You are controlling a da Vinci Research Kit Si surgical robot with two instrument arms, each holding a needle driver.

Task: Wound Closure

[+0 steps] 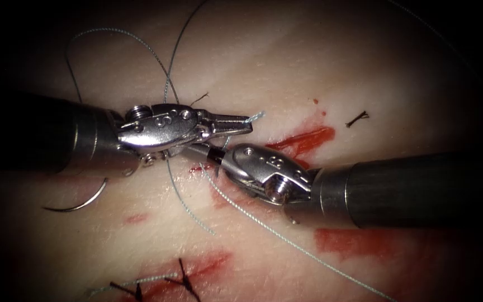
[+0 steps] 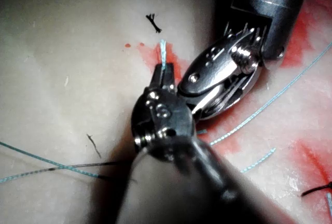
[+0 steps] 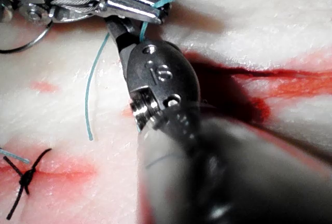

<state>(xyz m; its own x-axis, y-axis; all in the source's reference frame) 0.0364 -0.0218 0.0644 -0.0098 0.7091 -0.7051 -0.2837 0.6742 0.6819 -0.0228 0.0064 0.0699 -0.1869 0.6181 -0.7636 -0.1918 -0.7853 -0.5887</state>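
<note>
The tissue (image 1: 286,61) spreads pale under both tools, with red fluid (image 1: 308,138) marking the cut (image 1: 303,141) beside the right tool and more fluid lower right. Near the bottom edge of the endoscope view a dark knotted stitch (image 1: 184,279) sits in a reddened stretch.

The left end effector (image 1: 236,124) reaches in from the left, its jaws clenched on the thread (image 1: 286,239); a short pale end (image 1: 255,116) sticks out past the tips. The right end effector (image 1: 211,155) comes from the right, its tip tucked just under the left tool's jaws; whether it grips anything I cannot tell.

The thread loops up over the tissue behind the left tool and also trails down toward the lower right.

The needle (image 1: 82,202) lies free on the tissue, left of the cut, below the left shaft, held by neither tool and not in the tissue.

A small dark cut end (image 1: 358,118) lies right of the cut.
</note>
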